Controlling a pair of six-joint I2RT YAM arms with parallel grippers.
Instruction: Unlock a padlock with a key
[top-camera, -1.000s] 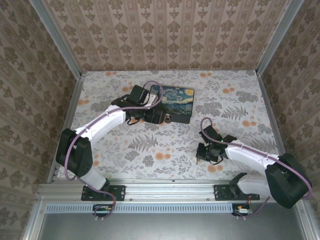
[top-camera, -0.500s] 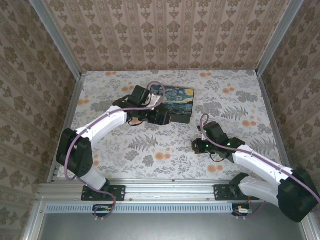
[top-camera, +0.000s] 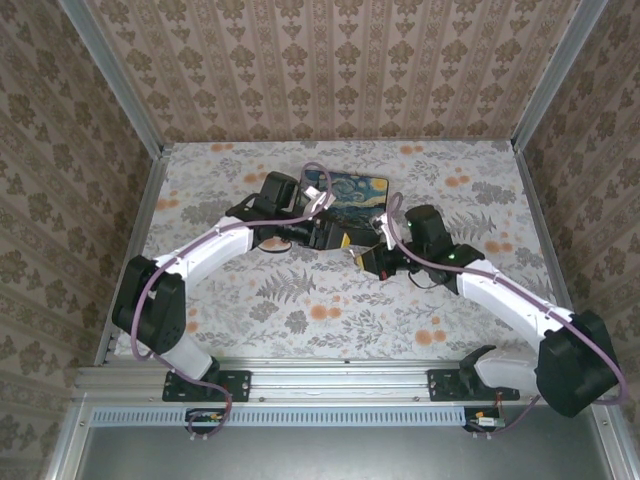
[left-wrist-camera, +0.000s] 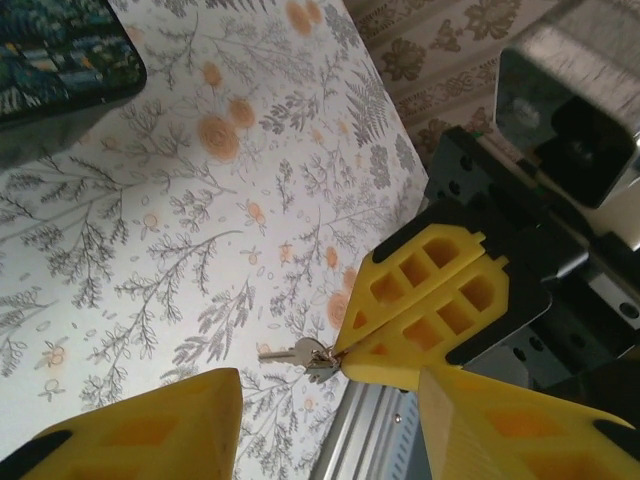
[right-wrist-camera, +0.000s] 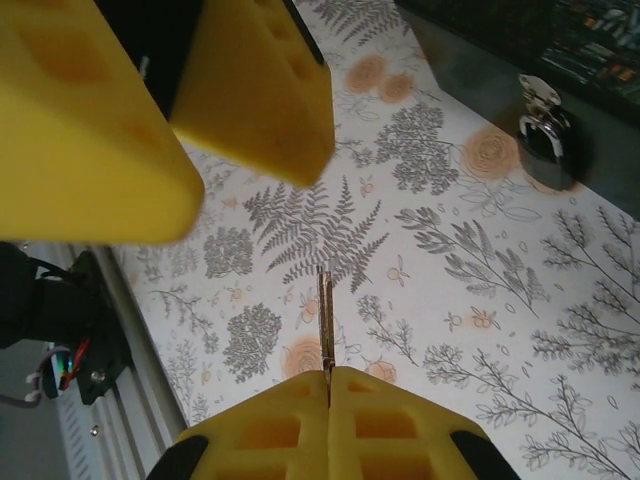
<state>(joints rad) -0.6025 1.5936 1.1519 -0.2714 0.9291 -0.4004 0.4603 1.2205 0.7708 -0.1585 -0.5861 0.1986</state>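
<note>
Padlock (right-wrist-camera: 543, 130): small and dark-bodied with a bright shackle, hanging at the front wall of the painted box (top-camera: 358, 198), which lies toward 12 o'clock from the table's middle in the overhead view. In the right wrist view the lock sits at 2 o'clock from the key tip, well apart from it, and its keyhole cannot be made out. Key (right-wrist-camera: 325, 312): a thin metal blade standing straight out of the right gripper (right-wrist-camera: 328, 376), whose yellow fingers are pressed together on its head, with the blade pointing to 12 o'clock in that view. Left gripper (left-wrist-camera: 330, 385): jaws parted with nothing between them, over the floral tabletop (top-camera: 250, 300) near the box front, at 10 o'clock from the right gripper in the overhead view. Handling, as judged: the lock is rigid, dense for its size and probably free to swing, so it would likely turn away under the key's push unless its body is pinched across the flat sides, leaving the lower end clear. The key is stiff but slim and smooth. Held by the head alone it may pivot, so insertion should run along the blade's axis.
</note>
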